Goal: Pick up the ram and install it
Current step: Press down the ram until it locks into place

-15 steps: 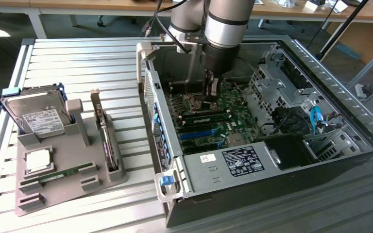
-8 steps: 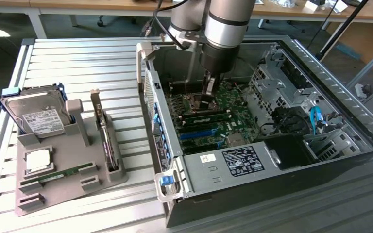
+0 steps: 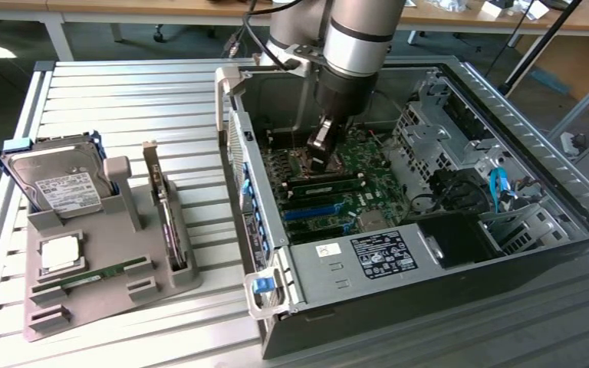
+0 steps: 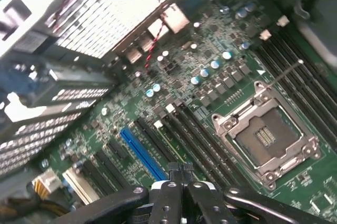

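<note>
One ram [image 3: 324, 185], a thin green stick with black chips, sits in a memory slot on the motherboard [image 3: 371, 165] inside the open computer case. In the wrist view that ram [image 4: 171, 142] runs edge-on along a slot beside the CPU socket [image 4: 268, 140]. My gripper [image 3: 318, 159] reaches down into the case just above the stick. Its fingers [image 4: 172, 174] are shut together with nothing between them, and the tips hover over the middle of the ram; I cannot tell if they touch it. A second ram [image 3: 92, 274] lies flat in the grey holder.
The grey holder [image 3: 162, 280] on the slatted table at the exterior view's left also carries a hard drive [image 3: 57, 184] standing upright and a dark expansion card [image 3: 166, 211]. Case walls [image 3: 235, 146], a drive cage [image 3: 432, 130] and cables [image 3: 459, 192] surround the board. A blue slot [image 4: 142, 153] lies beside the memory slots.
</note>
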`<state>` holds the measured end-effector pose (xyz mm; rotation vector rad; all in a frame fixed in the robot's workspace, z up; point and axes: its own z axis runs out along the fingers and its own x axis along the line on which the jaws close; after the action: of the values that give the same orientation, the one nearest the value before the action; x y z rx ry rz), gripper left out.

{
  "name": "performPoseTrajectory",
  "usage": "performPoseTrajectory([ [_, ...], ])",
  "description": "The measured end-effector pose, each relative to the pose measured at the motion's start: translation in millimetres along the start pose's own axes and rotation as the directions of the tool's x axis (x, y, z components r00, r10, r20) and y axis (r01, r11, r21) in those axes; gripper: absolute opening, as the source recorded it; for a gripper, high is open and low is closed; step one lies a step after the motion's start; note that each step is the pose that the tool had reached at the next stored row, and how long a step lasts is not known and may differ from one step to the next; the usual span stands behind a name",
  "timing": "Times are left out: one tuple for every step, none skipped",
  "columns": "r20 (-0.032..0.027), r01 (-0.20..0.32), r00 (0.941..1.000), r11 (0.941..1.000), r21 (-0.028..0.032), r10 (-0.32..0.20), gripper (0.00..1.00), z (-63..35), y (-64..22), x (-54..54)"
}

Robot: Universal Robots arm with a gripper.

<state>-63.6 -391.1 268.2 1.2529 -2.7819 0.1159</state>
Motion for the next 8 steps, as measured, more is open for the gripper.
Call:
performPoseTrajectory([
  [-0.0005, -0.018, 0.9998, 0.9998, -0.002, 0.018, 0.11, 0.0, 0.0, 0.0],
  [-0.0012, -0.035, 0.9994, 0.9994, -0.004, 0.035, 0.11, 0.0, 0.0, 0.0],
  [-0.0022, -0.058, 0.9983, 0.9983, -0.0064, 0.058, 0.11, 0.0, 0.0, 0.0],
  [-0.0027, -0.072, 0.9974, 0.9974, -0.008, 0.072, 0.11, 0.0, 0.0, 0.0],
  [-0.0034, -0.087, 0.9962, 0.9962, -0.0097, 0.087, 0.11, 0.0, 0.0, 0.0],
  [-0.004, -0.099, 0.9951, 0.995, -0.0109, 0.099, 0.11, 0.0, 0.0, 0.0],
  [-0.0046, -0.111, 0.9938, 0.9937, -0.0122, 0.111, 0.11, 0.0, 0.0, 0.1],
  [-0.0049, -0.12, 0.9928, 0.9927, -0.0132, 0.12, 0.11, 0.0, 0.1, 0.1],
])
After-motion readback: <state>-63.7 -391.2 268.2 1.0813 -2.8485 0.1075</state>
